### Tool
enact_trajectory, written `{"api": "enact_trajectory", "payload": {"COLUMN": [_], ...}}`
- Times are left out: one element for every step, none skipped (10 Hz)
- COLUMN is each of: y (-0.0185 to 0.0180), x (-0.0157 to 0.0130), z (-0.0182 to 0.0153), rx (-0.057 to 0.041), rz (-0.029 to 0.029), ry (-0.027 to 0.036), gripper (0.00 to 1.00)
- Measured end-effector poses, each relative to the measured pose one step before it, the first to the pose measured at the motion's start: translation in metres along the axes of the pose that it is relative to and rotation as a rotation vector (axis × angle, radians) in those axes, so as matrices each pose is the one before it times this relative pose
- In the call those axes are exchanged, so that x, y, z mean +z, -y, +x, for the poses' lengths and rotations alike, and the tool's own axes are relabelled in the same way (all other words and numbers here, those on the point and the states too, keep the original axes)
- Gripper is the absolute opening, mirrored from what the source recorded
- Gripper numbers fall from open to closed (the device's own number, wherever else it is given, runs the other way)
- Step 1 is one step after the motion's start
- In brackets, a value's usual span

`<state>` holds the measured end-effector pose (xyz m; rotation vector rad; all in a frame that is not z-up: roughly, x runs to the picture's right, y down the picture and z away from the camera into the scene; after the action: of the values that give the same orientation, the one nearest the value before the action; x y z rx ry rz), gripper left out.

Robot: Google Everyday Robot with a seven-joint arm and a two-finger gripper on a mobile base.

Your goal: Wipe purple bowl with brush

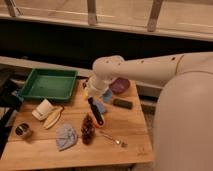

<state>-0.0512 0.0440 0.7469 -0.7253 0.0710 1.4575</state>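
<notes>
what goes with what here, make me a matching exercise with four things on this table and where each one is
Things:
1. green tray
2. purple bowl
3. fork
4. brush

Places:
a. held in the shut gripper, slanting down over the middle of the table
b. at the back edge, just behind the black block
c. back left corner
d. near the front, right of the grapes

Pairs: 1-c, 2-b, 3-d, 4-a

One claw above the table, one purple bowl, one brush, one green tray, one fork, one black block.
</notes>
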Motion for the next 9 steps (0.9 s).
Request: {"api": "enact_trajectory", "payload": {"y": [0.00886, -0.00424, -0.00095, 0.00232, 0.00133, -0.00267, 0.00380, 0.00741, 0.01544], "x": [-0.00305, 0.00135, 0.00027, -0.00093, -0.00027, 0.00179, 0.00068, -0.00090, -0.00280], "z": [0.00254, -0.00002, 0.00004, -0.00011, -0.00023, -0.00024, 0.00024, -0.00171, -0.00374], "rx": [0.02236, -0.00615, -0.00085, 0.00340, 0.00163, 0.00053, 0.01679, 0.02588, 0.03602], "rz": [0.00766, -0.00327, -0.00148, 0.00140, 0.00163, 0.00062, 0.01375, 0.01735, 0.02421], "ry": [0.00065, -0.00211, -0.00017, 0.00181, 0.00068, -0.00028, 0.00190, 0.00634, 0.00777], "gripper": [0.00, 0.00, 0.00, 0.00, 0.00, 0.00, 0.00, 0.00, 0.00]}}
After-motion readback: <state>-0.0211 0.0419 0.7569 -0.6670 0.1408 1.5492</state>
